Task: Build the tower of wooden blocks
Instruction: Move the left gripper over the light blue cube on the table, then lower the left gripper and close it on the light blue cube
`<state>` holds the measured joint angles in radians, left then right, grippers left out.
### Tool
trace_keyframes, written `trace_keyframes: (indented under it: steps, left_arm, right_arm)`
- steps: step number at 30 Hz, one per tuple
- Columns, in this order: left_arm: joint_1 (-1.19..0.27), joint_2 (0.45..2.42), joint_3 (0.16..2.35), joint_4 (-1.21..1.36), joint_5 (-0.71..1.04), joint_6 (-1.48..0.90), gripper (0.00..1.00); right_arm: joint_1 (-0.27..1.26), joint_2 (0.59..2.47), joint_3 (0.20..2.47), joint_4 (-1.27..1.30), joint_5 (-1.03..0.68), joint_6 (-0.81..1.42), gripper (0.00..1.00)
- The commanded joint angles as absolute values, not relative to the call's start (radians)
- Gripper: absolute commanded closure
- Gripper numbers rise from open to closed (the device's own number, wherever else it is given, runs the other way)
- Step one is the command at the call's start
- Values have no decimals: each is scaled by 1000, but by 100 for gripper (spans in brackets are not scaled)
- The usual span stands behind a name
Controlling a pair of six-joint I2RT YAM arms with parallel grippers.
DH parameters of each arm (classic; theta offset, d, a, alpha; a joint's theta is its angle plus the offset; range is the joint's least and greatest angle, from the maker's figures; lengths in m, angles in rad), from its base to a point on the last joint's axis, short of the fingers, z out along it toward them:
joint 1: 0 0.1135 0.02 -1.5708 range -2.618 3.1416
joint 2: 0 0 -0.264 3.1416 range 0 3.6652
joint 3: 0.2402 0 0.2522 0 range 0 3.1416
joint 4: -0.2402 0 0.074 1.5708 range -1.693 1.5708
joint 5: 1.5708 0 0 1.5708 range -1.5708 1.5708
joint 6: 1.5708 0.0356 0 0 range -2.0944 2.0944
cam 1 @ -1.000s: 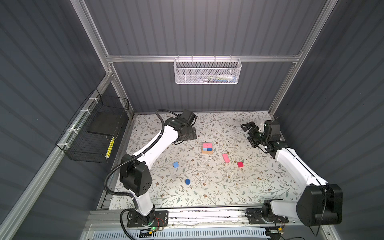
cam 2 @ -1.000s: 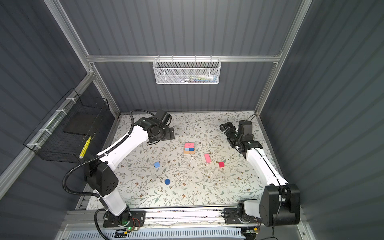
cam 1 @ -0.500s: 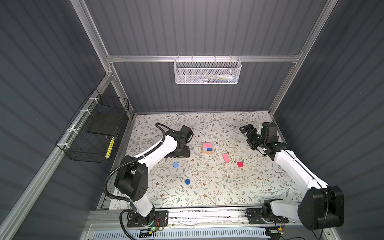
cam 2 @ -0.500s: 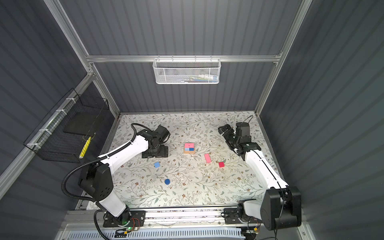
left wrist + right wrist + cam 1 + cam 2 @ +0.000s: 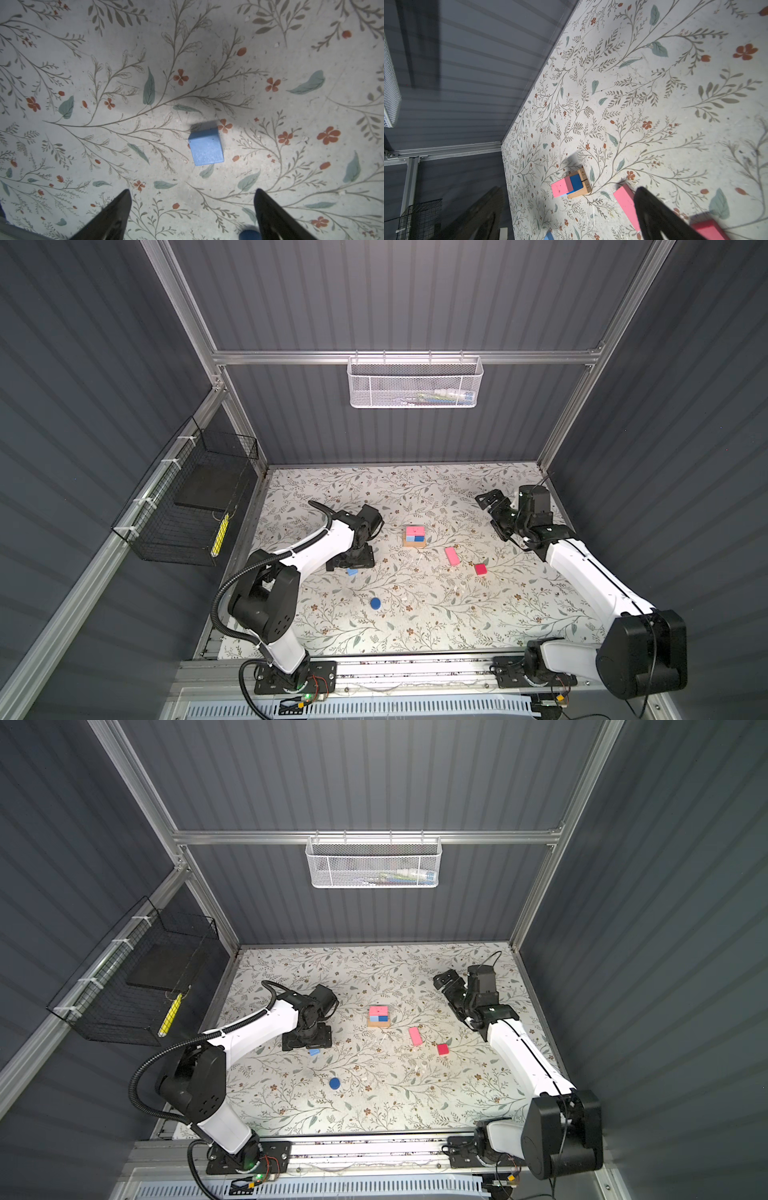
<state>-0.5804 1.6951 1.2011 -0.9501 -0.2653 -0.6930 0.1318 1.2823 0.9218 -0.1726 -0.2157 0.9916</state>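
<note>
**Half-built tower, both grippers wide open**

Seeing the tower [image 5: 414,536] near the middle of the floral mat [image 5: 415,626] in both top views, top faces only: tan base [image 5: 414,545], light and dark blue side by side, stacked pink oblong [image 5: 415,529] along the far edge. Getting its side from the right wrist view alone: printed digits on the tan ends, a sliver of light blue under the pink.

Counting four strays, all apart: loose pink oblong [image 5: 452,556] and red cube [image 5: 481,569] front-right of the tower, light blue cube [image 5: 352,571] off to its left, dark blue disc [image 5: 375,603] nearer the front.

Catching the left gripper [image 5: 192,190] pointed straight down, jaws spread wide, nothing in them. From above, looks jammed right against the light blue cube. Going by the left wrist view, nope: whole cube out past the fingertips, bare mat in between, plus a bit of the dark blue disc beside one finger.

Finding the right gripper [image 5: 490,512] off at the right rear, well apart from the tower, jaws wide apart too and empty. Getting both dark fingers in its wrist view, each just a blur.

Seeing the white mesh basket [image 5: 411,387] and black wire basket [image 5: 187,510] whole only from above.
</note>
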Motion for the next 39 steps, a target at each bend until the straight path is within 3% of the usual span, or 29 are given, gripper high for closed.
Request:
trace_keyframes:
  steps: [1, 20, 39]
  left_arm:
    - [-568, 1742, 1189, -915, -228, -757, 14]
    - [-494, 1770, 1099, -780, -173, -872, 44]
    - [-483, 1755, 1082, -737, -167, -885, 62]
  right_arm:
    - [137, 1292, 923, -173, -202, 996, 1]
    - [137, 1307, 931, -172, -204, 986, 1]
    - [137, 1300, 928, -175, -199, 985, 1]
